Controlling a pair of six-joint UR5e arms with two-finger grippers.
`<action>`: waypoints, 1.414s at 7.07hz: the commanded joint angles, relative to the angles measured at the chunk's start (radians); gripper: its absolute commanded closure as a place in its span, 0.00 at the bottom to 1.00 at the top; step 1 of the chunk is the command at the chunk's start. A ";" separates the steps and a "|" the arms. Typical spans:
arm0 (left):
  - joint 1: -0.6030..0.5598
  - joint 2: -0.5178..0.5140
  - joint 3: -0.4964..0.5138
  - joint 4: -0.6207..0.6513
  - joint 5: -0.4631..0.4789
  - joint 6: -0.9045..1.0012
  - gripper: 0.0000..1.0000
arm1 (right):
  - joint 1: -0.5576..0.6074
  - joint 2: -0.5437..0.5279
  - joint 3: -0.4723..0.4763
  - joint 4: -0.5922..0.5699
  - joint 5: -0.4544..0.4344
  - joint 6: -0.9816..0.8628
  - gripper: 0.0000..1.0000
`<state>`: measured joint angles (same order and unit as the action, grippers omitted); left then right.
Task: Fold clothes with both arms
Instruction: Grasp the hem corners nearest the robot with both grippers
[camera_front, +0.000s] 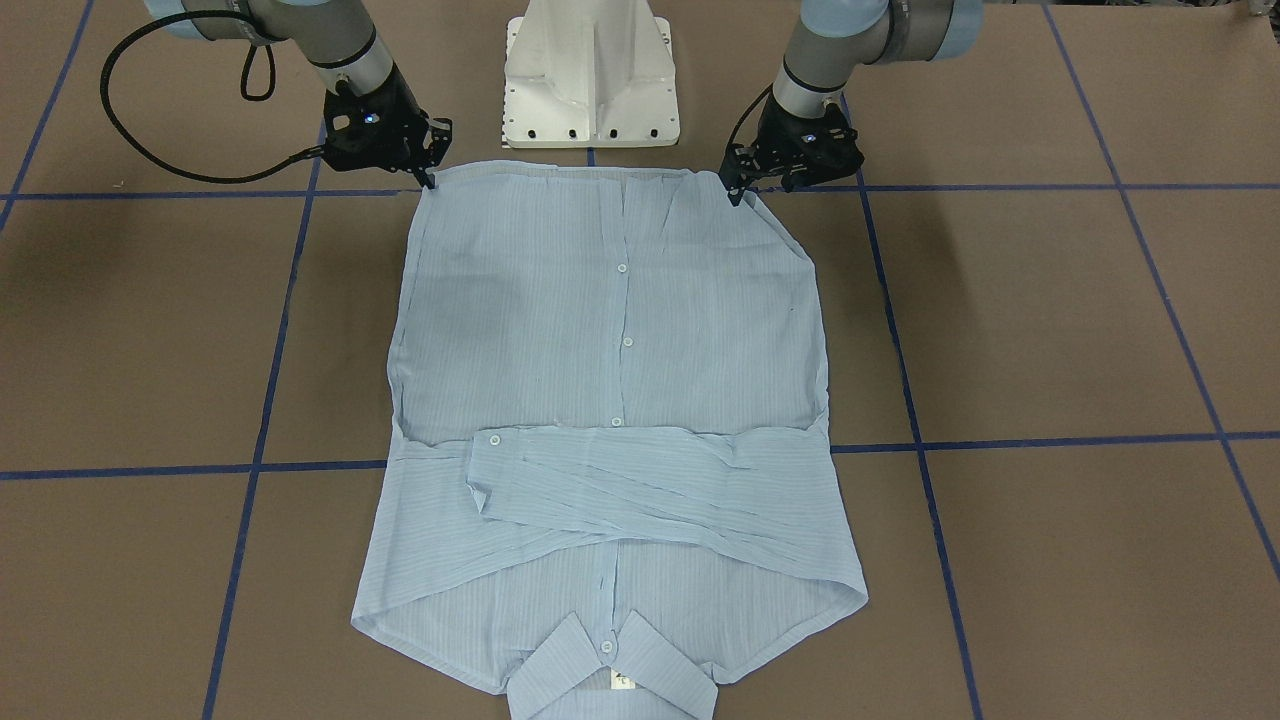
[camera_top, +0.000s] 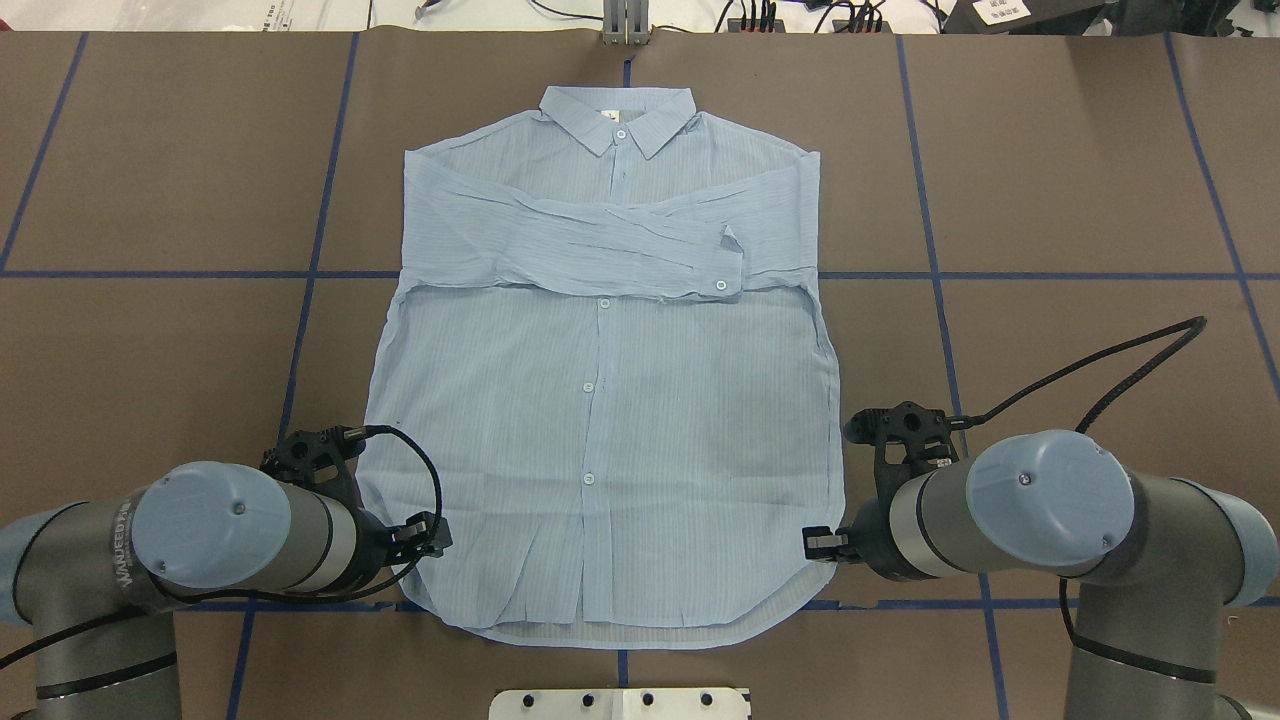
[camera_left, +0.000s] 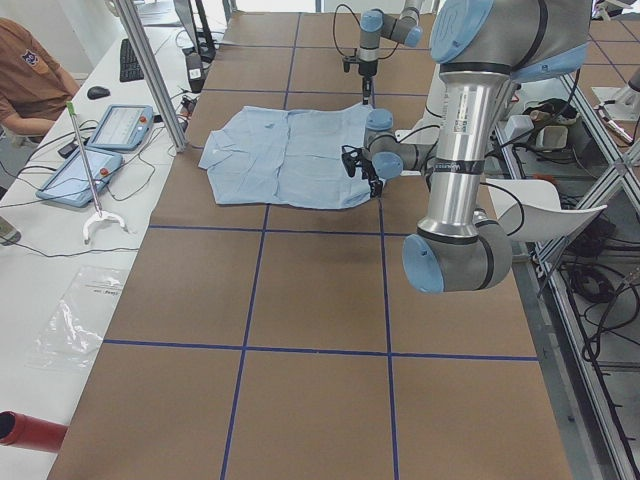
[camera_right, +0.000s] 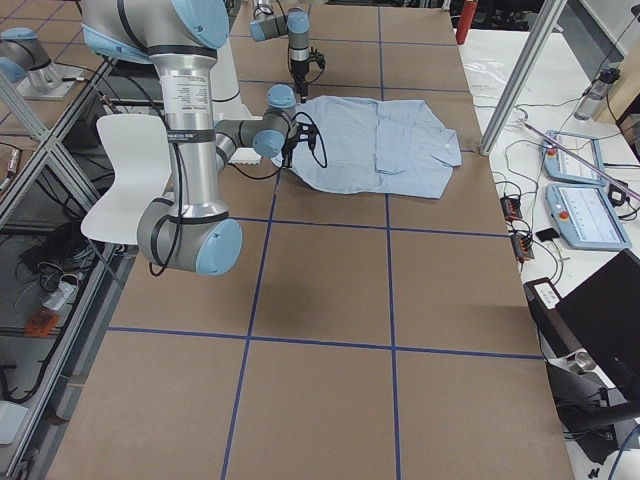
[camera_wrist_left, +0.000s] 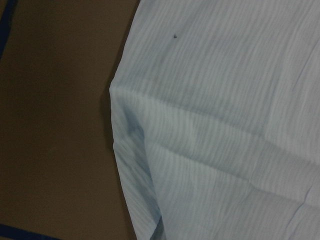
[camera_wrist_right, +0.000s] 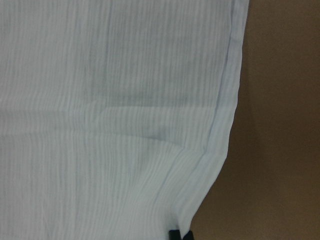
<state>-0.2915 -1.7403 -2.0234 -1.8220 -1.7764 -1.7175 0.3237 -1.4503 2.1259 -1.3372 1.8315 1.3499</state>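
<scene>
1. Gripping is the first thing to get right. My left gripper (camera_front: 738, 192) and right gripper (camera_front: 430, 180) sit at the two near hem corners of the shirt (camera_front: 610, 330), which lies flat on the table (camera_top: 1050, 180). The left jaws are still open; the right jaws look pressed together, pinching the cloth edge, and I judge the bite shallow
2. I should raise both corners level and at one pace, so the hem (camera_top: 600, 625) is taut between them and does not sag in the middle
3. Over the button front I should hold my grippers equally apart, so each side edge lands on itself
4. The sleeves (camera_top: 580, 245) lie crossed over the chest, so I should lay cloth over them, not drag it
5. I should aim the hem just short of the collar (camera_top: 617, 115) at the far end, and let go only once the cloth rests
</scene>
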 joint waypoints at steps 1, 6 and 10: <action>-0.001 -0.004 0.008 0.001 0.000 -0.001 0.15 | 0.006 0.001 -0.001 0.000 0.002 0.000 1.00; -0.005 -0.025 0.065 0.001 0.000 -0.002 0.35 | 0.015 0.001 0.000 0.000 0.002 -0.002 1.00; -0.002 -0.031 0.065 0.000 0.002 -0.002 0.67 | 0.029 -0.001 0.008 0.000 0.009 -0.002 1.00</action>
<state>-0.2942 -1.7666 -1.9590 -1.8222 -1.7753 -1.7196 0.3490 -1.4505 2.1317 -1.3377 1.8389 1.3489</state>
